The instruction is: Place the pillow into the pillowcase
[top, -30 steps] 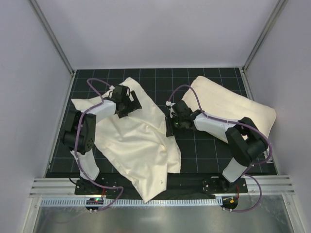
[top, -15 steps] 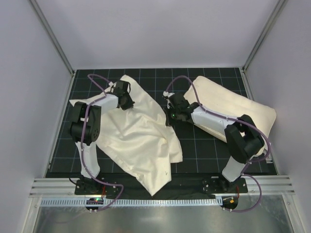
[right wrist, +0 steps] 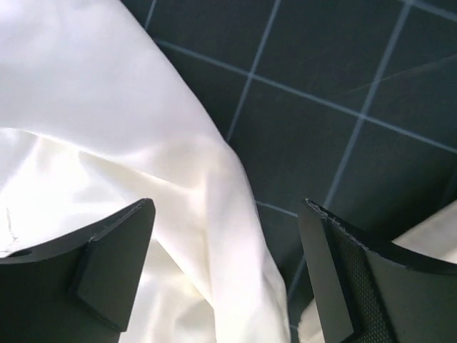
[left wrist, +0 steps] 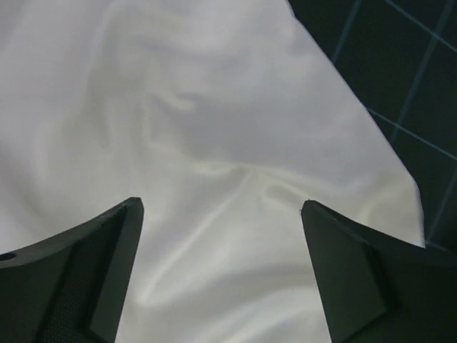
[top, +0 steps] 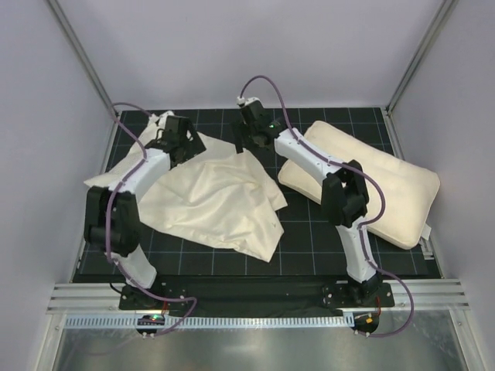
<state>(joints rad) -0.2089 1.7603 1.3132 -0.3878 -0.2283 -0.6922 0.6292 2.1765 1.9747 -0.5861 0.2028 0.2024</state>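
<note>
The pillow point(top: 394, 193) lay on the right side of the bench point(top: 309, 251). It was fat, puffy and cream, and it sat a bit slanted, with one end near the back and the other end nearer the front right. It was out in the open, not in the pillowcase. The pillowcase point(top: 209, 205) lay thin and wrinkly on the left side of the bench. It was spread out wide, with one floppy corner pointing to the front. Its right edge came just beside the pillow's left end, and I could not tell if the two touched. The left arm point(top: 128, 185) reached up to the far left corner of the pillowcase. The left jaws hung over the cloth there, wide apart, with nothing held in them. Seen from that wrist, white cloth point(left wrist: 214, 179) filled most of the space below the jaws, and the dark bench with its thin lines showed off to the right. The right arm point(top: 309, 158) reached over the pillow's left end toward the back. The right jaws hung above the far right edge of the pillowcase, apart too, and held nothing. Seen from that wrist, the cloth's edge point(right wrist: 107, 143) lay under the left side and dark bench lay under the rest.
</note>
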